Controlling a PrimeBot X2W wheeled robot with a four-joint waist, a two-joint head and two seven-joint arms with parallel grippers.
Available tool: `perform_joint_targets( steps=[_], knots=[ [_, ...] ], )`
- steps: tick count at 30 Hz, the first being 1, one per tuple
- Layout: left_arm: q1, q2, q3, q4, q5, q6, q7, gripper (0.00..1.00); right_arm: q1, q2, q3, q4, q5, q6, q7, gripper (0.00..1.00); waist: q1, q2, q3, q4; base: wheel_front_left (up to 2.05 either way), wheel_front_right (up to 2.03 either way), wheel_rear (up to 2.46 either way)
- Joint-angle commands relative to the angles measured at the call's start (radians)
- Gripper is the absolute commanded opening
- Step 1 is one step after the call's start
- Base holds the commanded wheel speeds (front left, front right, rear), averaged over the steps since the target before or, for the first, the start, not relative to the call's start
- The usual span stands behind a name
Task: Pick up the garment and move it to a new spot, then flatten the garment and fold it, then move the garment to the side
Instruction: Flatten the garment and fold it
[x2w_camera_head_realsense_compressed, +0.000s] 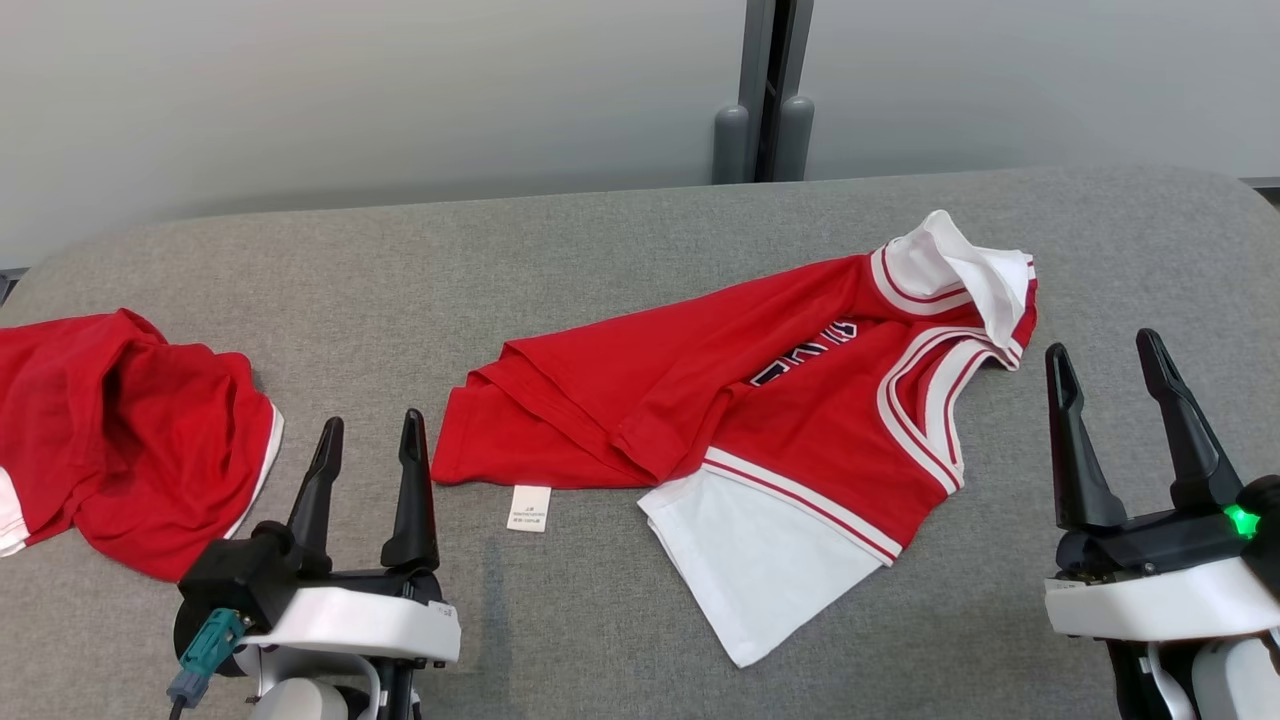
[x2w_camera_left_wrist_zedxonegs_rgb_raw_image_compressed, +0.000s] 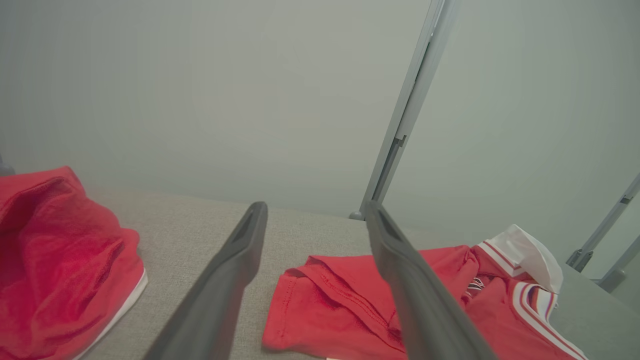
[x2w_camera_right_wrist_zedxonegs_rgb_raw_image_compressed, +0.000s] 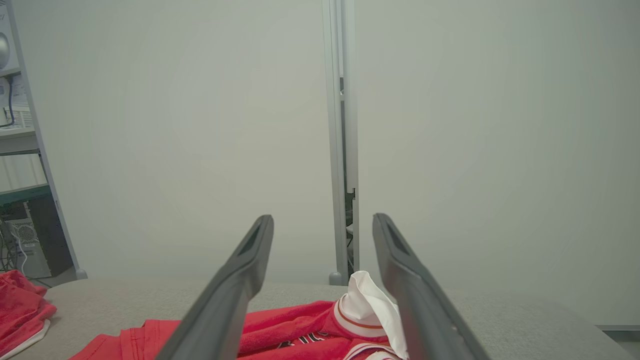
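Grey fabric-covered table, far corners rounded. A red-and-white basketball jersey lies on it right of centre, rumpled and partly folded over itself, with a white panel toward the near edge and a white care label flat on the fabric at the hem. A second red garment with white trim lies bunched at the left edge, well apart from the jersey.

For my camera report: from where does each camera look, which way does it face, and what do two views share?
Head view: on the head, facing forward and down at the jersey on the table; left gripper and right gripper, open.
Left wrist view: left wrist, facing low across the table to the wall; own fingers.
Right wrist view: right wrist, facing the wall; own fingers.
Shared: both wrist views show the jersey.
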Motion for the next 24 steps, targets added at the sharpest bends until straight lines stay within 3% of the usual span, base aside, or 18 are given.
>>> perform_joint_targets(
  steps=[1,10,18,24],
  knots=[
    [0.003,0.003,0.0,-0.001,-0.003,0.006,-0.004,1.0,0.002,-0.004,-0.002,0.001,-0.001,0.0,-0.001,1.0,0.0,0.0,0.002,-0.002,0.0,0.0,0.0],
    [0.004,0.003,-0.013,0.014,0.013,0.003,-0.004,1.0,-0.001,-0.006,0.003,-0.002,0.0,0.0,-0.001,1.0,0.0,0.0,0.014,-0.011,0.0,0.0,0.0],
    [-0.092,0.019,-0.15,0.231,0.115,-0.052,0.069,1.0,-0.022,-0.007,0.014,0.008,-0.003,0.0,-0.001,1.0,0.0,0.0,0.08,-0.063,0.0,0.0,0.0],
    [-0.22,0.025,-0.198,0.33,0.147,-0.081,0.157,1.0,-0.041,0.003,0.015,0.01,0.001,0.0,-0.001,1.0,0.0,0.0,0.14,-0.117,0.0,0.0,0.0]
  ],
)
